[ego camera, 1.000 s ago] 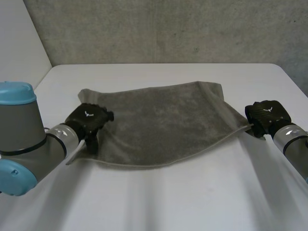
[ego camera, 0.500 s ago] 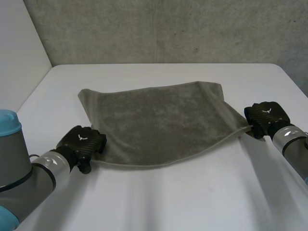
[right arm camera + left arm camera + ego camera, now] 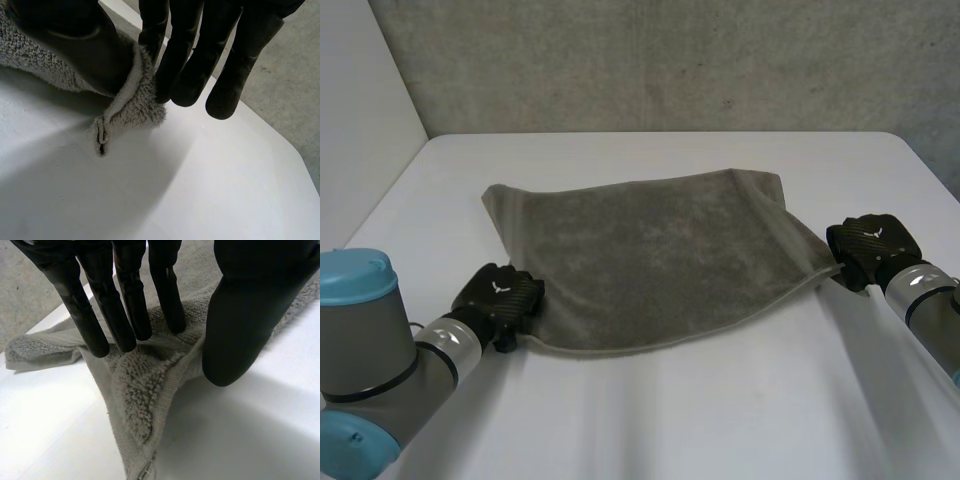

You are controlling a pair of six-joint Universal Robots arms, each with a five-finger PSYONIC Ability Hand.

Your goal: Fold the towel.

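Your smooth white table (image 3: pixel 650 420) carries the grey terry towel (image 3: pixel 660 250), spread flat as a rough rectangle across its middle. Your left hand (image 3: pixel 500 298) pinches the nubbly near-left corner between fingers and thumb. Your right hand (image 3: pixel 868 245) pinches the hemmed near-right corner likewise.

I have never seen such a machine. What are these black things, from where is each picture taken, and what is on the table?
It is a robot with two arms, each ending in a black hand. The head view looks down from behind the arms at a white table, where a grey towel lies spread out. The other two pictures come from cameras on the wrists. The left hand pinches the towel's near left corner between fingers and thumb; the right hand pinches the near right corner.
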